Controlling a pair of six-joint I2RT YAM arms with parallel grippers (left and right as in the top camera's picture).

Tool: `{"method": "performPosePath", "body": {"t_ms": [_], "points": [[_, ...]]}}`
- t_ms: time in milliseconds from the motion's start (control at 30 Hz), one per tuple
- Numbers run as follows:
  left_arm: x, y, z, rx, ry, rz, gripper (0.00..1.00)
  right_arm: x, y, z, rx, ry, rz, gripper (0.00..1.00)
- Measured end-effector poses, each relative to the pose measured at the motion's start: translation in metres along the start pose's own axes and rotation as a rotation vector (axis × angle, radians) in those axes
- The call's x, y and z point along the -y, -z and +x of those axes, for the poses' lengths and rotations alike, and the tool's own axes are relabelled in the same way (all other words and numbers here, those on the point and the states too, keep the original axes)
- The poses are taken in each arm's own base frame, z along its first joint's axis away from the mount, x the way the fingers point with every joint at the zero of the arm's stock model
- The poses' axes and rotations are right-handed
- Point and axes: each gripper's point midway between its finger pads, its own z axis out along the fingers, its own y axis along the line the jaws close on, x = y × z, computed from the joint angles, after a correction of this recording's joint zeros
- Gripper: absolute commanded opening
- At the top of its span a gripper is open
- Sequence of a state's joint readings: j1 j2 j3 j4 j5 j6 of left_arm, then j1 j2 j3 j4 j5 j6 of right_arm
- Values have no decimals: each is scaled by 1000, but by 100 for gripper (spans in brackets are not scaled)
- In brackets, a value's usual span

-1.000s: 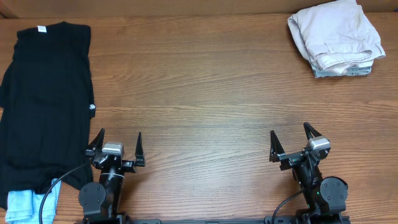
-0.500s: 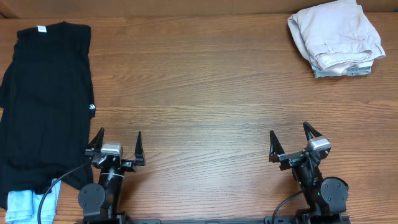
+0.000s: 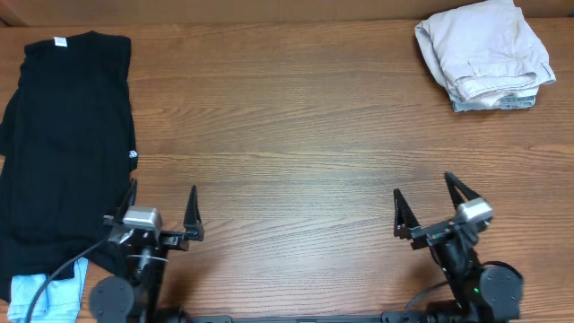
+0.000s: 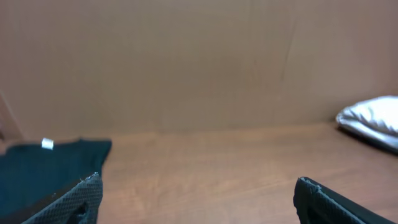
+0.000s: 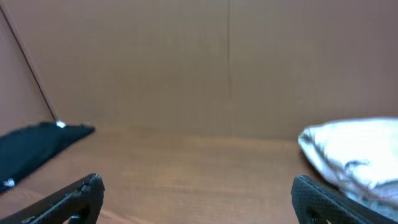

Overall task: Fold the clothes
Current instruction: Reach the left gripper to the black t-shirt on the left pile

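- Along the left edge of the bench (image 3: 296, 117), a black T-shirt (image 3: 67, 144) lies spread out flat, collar toward the far side. It looks unfolded, though its right side may be turned in.
- At the near left corner, a light blue tee (image 3: 40, 298) peeks out from under the black shirt's hem, crumpled rather than folded. A cable from the left arm crosses it.
- At the far right corner sits a pile of beige garments (image 3: 484, 54), already folded and stacked. A greyer layer shows at its near edge.
- My reading is that the task is early or between garments: the beige pile appears done, while the black shirt and the blue tee remain.
- The left pincer (image 3: 162, 193) hovers just beside the black shirt's right edge, fingers wide apart and holding nothing.
- The right pincer (image 3: 423, 187) hangs over bare wood, well apart from any clothing, likewise spread and empty.
- A small white label (image 3: 60, 41) sits at the black shirt's collar, and a round white mark (image 3: 132, 155) shows on its right edge.
- Both are too small to read, and no other writing or brand is legible.
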State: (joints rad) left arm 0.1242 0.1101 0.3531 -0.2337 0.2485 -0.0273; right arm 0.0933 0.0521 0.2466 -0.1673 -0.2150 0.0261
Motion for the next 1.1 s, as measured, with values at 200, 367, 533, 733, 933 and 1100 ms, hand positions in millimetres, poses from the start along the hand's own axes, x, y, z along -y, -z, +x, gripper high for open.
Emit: {"method": "performPosePath", "body": {"t_ms": [200, 367, 533, 733, 933, 1100], "points": [[-1, -7, -32, -157, 39, -3, 100, -4, -6, -40, -126, -29, 2, 100], [-4, -22, -44, -412, 103, -11, 100, -2, -22, -53, -343, -84, 19, 100], [-11, -47, -36, -693, 174, -21, 100, 4, -53, -66, -515, -129, 34, 100], [-28, -102, -5, -872, 209, -36, 100, 9, -95, -33, -663, -191, 11, 100], [-57, -142, 54, -1000, 171, -117, 100, 15, -115, 19, -821, -253, 5, 90], [-91, -146, 98, -1123, 95, -252, 85, 18, -121, 54, -929, -290, 12, 85]]}}
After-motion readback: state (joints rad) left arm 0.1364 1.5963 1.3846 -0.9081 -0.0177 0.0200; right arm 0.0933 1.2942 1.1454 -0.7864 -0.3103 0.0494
